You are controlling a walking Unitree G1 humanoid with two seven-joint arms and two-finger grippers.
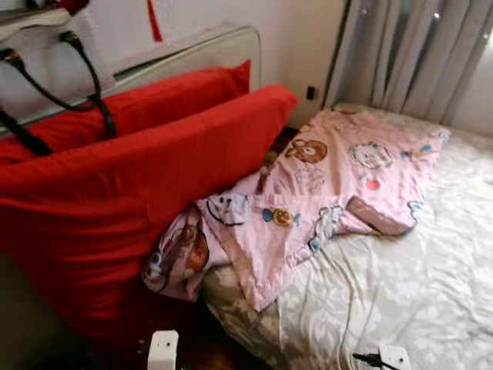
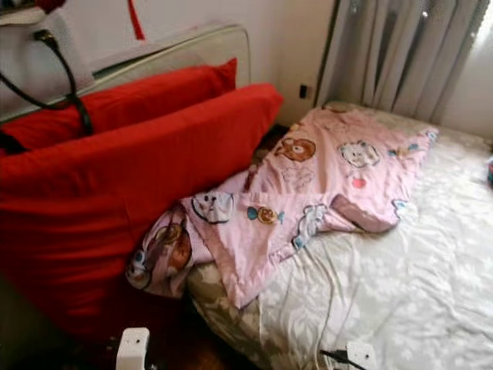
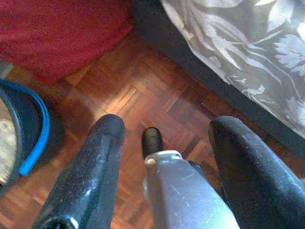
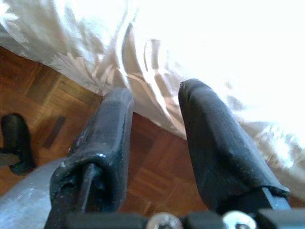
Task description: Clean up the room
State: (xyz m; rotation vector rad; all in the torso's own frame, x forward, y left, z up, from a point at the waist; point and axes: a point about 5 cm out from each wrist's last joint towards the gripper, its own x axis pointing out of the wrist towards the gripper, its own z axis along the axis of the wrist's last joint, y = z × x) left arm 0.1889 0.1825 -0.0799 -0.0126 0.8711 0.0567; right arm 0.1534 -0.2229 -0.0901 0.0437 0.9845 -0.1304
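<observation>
A pink cartoon-print blanket [image 1: 331, 185] lies crumpled across the middle of the frame, one corner spilling off the bed [image 1: 416, 301] toward the red cushions [image 1: 131, 193], likely left as it was thrown off. It looks soft and thin; the bed sheet beneath is pale, with a woven leaf pattern. Both arms hang idle over the wooden parquet floor [image 3: 143, 105]: the left gripper [image 3: 162, 138] and right gripper [image 4: 155, 119] each have jaws spread, holding nothing

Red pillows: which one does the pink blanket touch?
The front red pillow; the pink blanket bunches against it. The back pillow stands behind, against the headboard.
</observation>
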